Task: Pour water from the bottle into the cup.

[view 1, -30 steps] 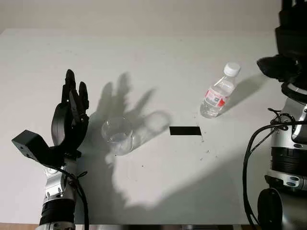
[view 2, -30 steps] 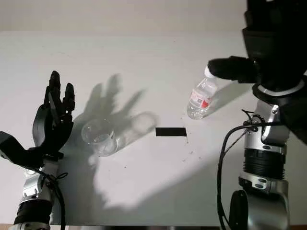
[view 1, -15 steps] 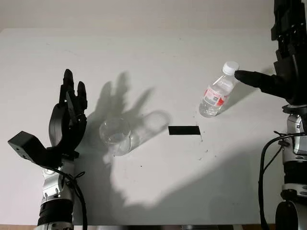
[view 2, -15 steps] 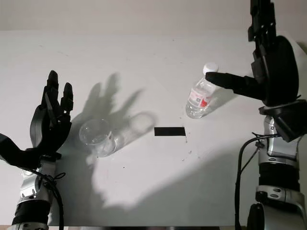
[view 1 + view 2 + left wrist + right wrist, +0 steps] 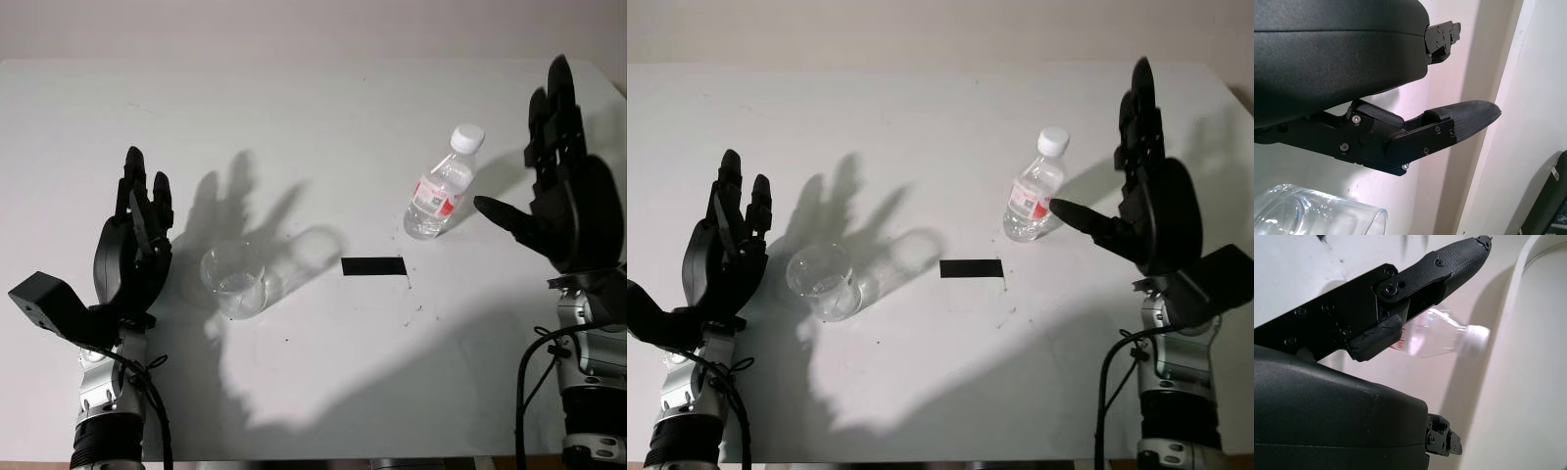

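Note:
A clear plastic water bottle (image 5: 443,188) with a white cap and a red label stands upright on the white table (image 5: 323,117), right of centre. My right hand (image 5: 558,191) is open just to the right of it, thumb pointing at the bottle's lower half, not touching it. The bottle (image 5: 1444,335) lies beyond the thumb in the right wrist view. A clear plastic cup (image 5: 233,279) stands upright left of centre. My left hand (image 5: 135,250) is open a short way left of the cup, apart from it. The cup's rim (image 5: 1317,208) appears in the left wrist view.
A strip of black tape (image 5: 373,265) lies flat on the table between cup and bottle. The hands cast dark shadows (image 5: 245,201) across the table's middle. The table's front edge runs along the bottom of the head views.
My right hand has come down from above and beyond the bottle to its right side, palm now facing it. My left hand and the cup have barely shifted.

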### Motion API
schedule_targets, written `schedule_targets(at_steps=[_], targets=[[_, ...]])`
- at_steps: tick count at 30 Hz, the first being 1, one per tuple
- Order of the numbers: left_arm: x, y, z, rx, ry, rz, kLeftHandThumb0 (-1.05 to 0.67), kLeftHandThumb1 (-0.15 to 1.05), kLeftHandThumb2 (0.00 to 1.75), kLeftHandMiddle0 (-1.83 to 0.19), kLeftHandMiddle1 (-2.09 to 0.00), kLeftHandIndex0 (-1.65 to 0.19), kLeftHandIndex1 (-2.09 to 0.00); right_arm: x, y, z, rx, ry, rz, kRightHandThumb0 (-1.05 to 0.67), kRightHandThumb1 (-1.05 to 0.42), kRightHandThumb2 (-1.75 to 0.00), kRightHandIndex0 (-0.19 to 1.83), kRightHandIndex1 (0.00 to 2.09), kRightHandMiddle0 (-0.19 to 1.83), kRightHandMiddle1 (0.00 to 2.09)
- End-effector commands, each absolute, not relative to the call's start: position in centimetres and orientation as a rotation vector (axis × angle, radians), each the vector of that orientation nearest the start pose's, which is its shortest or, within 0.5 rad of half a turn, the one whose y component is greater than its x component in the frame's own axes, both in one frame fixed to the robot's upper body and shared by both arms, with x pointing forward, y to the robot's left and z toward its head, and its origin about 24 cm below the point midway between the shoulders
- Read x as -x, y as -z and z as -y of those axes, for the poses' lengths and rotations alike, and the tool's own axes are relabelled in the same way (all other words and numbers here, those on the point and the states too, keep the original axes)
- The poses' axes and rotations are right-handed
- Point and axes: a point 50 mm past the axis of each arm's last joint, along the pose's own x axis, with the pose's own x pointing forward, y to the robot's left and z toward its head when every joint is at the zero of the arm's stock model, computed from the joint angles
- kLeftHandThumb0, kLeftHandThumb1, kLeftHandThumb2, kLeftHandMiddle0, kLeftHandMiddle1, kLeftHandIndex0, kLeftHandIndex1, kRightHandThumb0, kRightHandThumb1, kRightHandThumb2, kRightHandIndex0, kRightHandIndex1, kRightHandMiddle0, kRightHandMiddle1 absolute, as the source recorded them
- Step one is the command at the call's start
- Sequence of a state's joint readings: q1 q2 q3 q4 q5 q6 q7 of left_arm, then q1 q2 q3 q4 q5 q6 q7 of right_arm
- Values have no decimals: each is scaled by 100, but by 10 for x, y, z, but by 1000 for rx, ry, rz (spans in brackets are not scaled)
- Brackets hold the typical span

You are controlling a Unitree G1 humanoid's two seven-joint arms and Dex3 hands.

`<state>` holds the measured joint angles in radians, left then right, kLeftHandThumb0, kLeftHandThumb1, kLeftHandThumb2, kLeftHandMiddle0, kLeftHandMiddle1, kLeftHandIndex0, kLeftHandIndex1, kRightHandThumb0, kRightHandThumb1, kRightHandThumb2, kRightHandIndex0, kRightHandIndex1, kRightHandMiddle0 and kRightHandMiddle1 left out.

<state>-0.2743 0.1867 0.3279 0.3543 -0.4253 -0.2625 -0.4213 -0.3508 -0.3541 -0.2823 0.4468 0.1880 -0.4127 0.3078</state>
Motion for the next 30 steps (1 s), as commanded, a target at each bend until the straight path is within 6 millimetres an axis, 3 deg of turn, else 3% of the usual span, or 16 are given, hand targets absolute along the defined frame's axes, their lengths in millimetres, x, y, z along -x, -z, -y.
schedule_targets(at_steps=[1,6,10,24,30], targets=[[-286,-72,-246,224,68,300,-78,105,72,19,0,19,0,-306,-92,266,117,-13,303,-105,-86,-5,-19,1,-15,3],[-282,-73,-248,208,62,297,-77,105,73,19,0,19,0,-312,-69,265,58,-51,219,-102,-85,-5,-19,0,-17,2],[-282,-73,-247,207,60,298,-77,105,73,19,0,19,0,-318,-66,261,80,-67,192,-101,-86,-6,-19,0,-19,0],[-283,-71,-243,219,55,286,-77,105,73,19,0,19,0,-335,-77,257,98,-98,224,-101,-89,-6,-19,0,-19,0],[-283,-70,-242,226,54,288,-76,105,74,19,0,19,0,-348,-91,243,108,-159,259,-98,-89,-5,-19,0,-19,0]])
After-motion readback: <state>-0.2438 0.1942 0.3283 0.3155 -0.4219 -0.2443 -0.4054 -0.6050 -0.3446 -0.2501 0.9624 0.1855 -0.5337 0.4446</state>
